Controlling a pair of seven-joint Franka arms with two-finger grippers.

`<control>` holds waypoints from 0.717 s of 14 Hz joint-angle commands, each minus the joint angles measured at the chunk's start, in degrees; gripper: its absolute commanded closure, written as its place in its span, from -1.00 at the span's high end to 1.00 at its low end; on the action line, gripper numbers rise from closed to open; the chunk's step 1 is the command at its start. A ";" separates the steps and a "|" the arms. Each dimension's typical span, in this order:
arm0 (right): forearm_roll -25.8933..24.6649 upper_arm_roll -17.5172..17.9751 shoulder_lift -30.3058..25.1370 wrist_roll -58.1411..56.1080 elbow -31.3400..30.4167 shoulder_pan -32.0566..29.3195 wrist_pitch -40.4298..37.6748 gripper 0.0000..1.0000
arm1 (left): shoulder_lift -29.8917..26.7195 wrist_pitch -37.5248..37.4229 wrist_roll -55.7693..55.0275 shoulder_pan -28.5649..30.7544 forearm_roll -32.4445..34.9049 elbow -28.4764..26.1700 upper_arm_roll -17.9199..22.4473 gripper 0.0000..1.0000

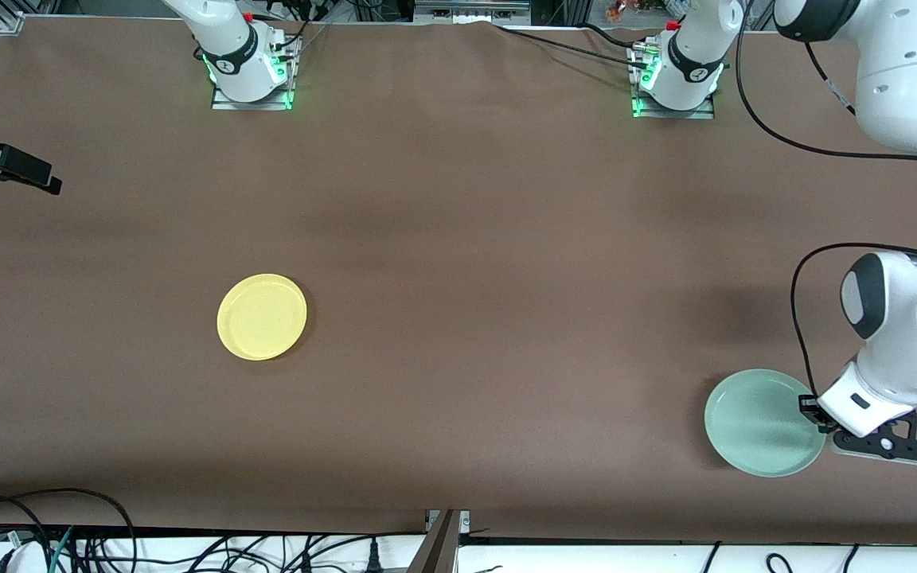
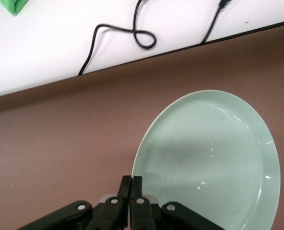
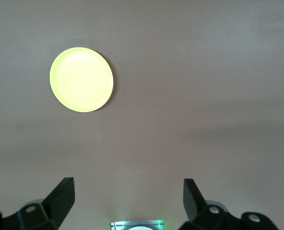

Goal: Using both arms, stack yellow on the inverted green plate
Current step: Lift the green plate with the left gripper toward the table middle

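Gripping the green plate by its rim, the left gripper has its fingers closed together on the edge, as the left wrist view shows: the two black fingers meet at the plate's border with no gap between them. This plate is held in the air near the front camera, at the left arm's end of the table, and it seems slightly tilted, with its hollow side up. I judge that the hold on the rim is chosen for turning the plate over, because an edge grasp lets the wrist rotate it (a grasp from above could not do this).

The yellow plate lies flat on the brown table, well apart from the green one, toward the right arm's end and somewhat farther from the front camera. It is untouched, hollow side up.

The right gripper waits high over the table's edge at the right arm's end, and its fingers are spread wide open, holding nothing. From its wrist view the yellow plate is seen whole and free.

For room: the green plate is close to the table's near edge, and white floor with cables lies just past it, so the turning should go inward. Between the two plates the cloth is bare, and this gives wide space for carrying.
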 commanded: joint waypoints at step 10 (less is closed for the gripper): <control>0.49 0.26 -0.09 0.28 0.60 -0.05 -0.34 1.00 | -6.45 -37.71 -43.03 -36.88 25.00 -0.41 0.69 -1.00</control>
